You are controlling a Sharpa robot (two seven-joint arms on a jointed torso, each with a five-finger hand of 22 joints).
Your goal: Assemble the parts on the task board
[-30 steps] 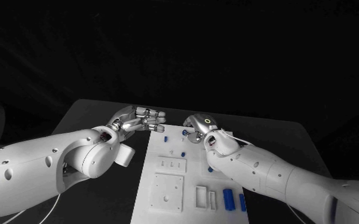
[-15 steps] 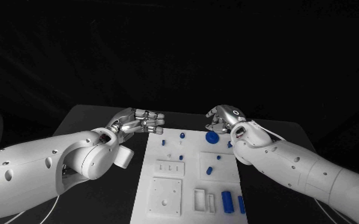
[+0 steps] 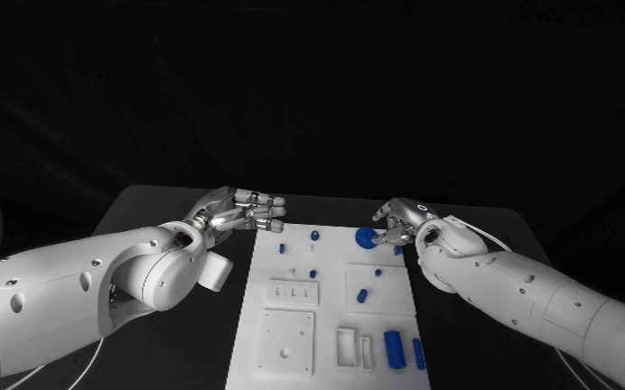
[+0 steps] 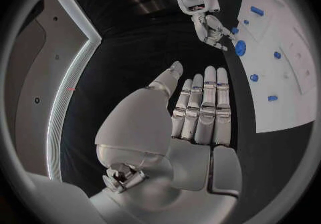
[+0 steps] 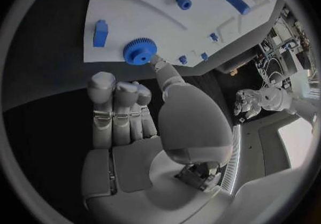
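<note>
Blue gear (image 3: 368,237) sits at the far right corner of the task board (image 3: 293,322), right beside the right hand (image 3: 403,224).

The right hand's thumb tip touches the gear's rim while its other fingers stand apart, gripping nothing. It is far the nearer. The left hand (image 3: 242,209) hovers off the board's far left corner, fingers together, empty. Small blue pegs (image 3: 314,236) dot the board between; nothing blocks the gear.
</note>
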